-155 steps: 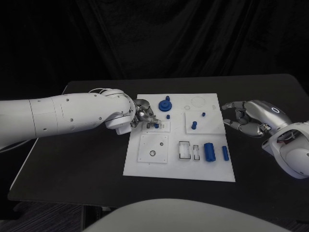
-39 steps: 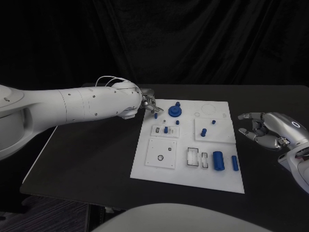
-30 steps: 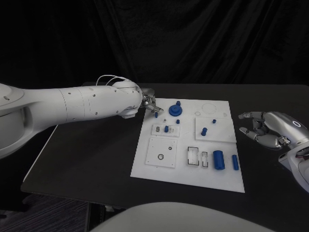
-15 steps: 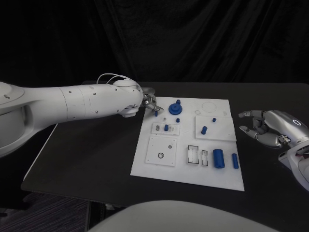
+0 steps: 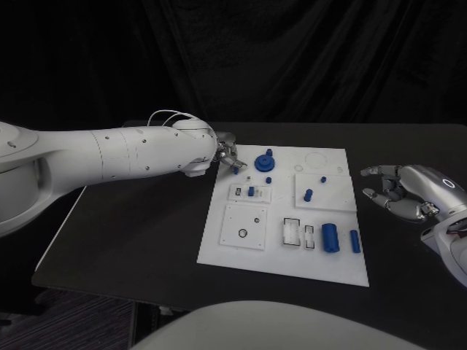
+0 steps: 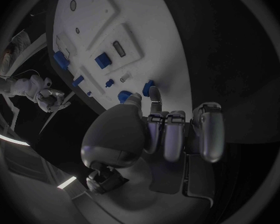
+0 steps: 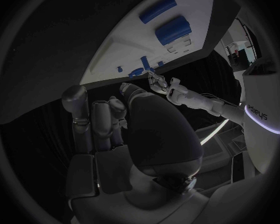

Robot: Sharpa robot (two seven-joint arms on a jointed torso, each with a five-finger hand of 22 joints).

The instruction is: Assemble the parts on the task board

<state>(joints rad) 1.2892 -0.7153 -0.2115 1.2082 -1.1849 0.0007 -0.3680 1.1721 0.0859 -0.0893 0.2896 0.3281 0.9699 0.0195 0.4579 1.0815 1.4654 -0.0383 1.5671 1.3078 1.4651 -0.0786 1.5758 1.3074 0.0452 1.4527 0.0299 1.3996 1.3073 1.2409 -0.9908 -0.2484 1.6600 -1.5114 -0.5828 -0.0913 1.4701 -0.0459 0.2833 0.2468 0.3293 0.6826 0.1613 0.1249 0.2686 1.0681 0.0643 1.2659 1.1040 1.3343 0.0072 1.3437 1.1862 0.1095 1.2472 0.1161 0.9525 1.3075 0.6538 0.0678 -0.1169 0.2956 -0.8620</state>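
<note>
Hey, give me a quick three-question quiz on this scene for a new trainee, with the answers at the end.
1. True or false: the right hand holds a blue part.
2. Which hand is at the far left corner of the task board? A) the left hand B) the right hand
3. Fill in: the large round blue part stands in the board's ___ half (near or far, from the robot).

Key: 1 false, it is off the board with nothing in it; 2 A; 3 far.
</note>
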